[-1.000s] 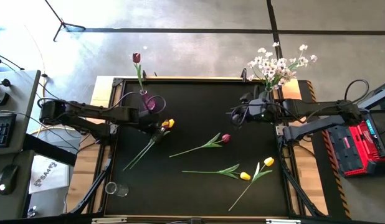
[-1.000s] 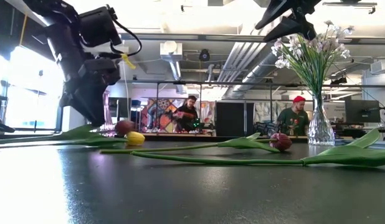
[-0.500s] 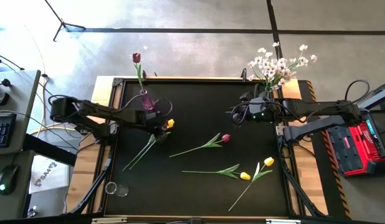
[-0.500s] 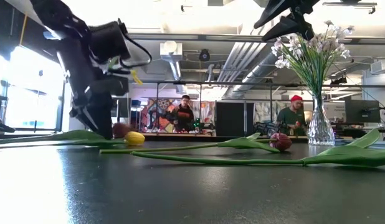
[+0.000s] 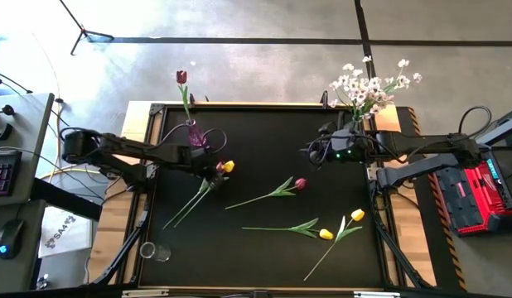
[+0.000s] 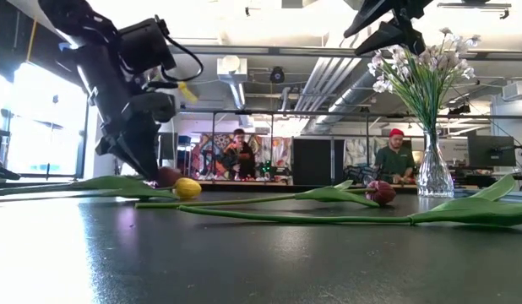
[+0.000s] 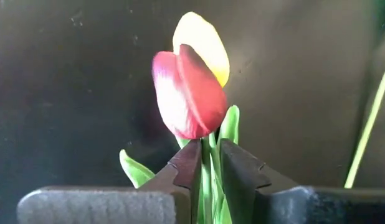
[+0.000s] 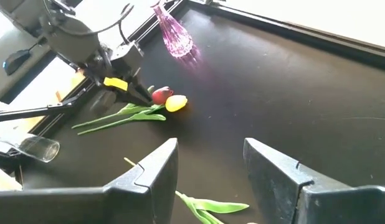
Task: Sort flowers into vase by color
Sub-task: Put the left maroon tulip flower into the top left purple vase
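A dark red tulip (image 7: 189, 93) and a yellow tulip (image 7: 205, 43) lie side by side on the black table, left of centre (image 5: 223, 167). My left gripper (image 7: 208, 168) is low over their stems, shut just behind the red head. A pink glass vase (image 5: 194, 132) at the far left holds one red tulip (image 5: 181, 76). A clear vase (image 6: 434, 173) at the far right holds white blossoms (image 5: 372, 87). My right gripper (image 8: 208, 168) hovers open beside it (image 5: 310, 154). Another red tulip (image 5: 299, 184) and two yellow ones (image 5: 325, 234) (image 5: 357, 215) lie flat. My left gripper pinches the green stem (image 7: 209, 155) just below the red tulip's head between its two fingertips. It slants down from the table's left side. The flower lies on the table. Whether the yellow tulip's stem is also between the fingers, I cannot tell.
A clear glass (image 5: 156, 251) lies on its side on the mat's near left corner. A raised frame edges the black mat (image 5: 264, 108). A red device (image 5: 475, 194) sits right of the table. People show in the room behind in the low view.
My left gripper has come down toward the table and a little toward its near right, onto the stems of the red and yellow tulip pair. The flowers have stayed where they lay.
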Controlling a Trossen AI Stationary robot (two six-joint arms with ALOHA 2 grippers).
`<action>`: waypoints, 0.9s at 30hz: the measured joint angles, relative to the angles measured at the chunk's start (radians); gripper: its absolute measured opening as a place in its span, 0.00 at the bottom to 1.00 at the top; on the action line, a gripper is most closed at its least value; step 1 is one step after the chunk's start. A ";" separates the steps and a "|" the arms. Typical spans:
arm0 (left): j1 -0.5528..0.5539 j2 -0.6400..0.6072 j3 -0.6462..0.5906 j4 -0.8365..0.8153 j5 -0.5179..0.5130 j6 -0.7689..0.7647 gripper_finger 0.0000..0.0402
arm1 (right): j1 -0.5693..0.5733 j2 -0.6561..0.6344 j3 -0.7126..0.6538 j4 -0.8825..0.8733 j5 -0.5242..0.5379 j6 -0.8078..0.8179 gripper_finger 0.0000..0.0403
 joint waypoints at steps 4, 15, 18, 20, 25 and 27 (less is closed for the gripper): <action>0.000 -0.009 0.000 -0.002 -0.023 0.000 0.09 | -0.011 0.000 0.000 0.000 -0.008 -0.012 0.43; 0.000 -0.009 0.000 -0.001 -0.002 -0.064 0.00 | -0.014 0.000 0.000 0.000 0.003 -0.030 0.43; -0.005 -0.038 0.002 0.004 0.033 -0.113 0.00 | -0.014 0.000 0.000 0.000 0.003 -0.030 0.43; -0.015 -0.074 0.021 0.008 0.032 -0.131 0.00 | -0.014 0.000 0.000 0.000 0.004 -0.030 0.43; -0.029 -0.219 0.088 0.008 -0.043 -0.130 0.00 | -0.014 0.000 0.000 -0.001 0.005 -0.029 0.43; -0.030 -0.286 0.114 0.006 -0.108 -0.107 0.00 | -0.014 0.000 0.000 -0.001 0.013 -0.029 0.43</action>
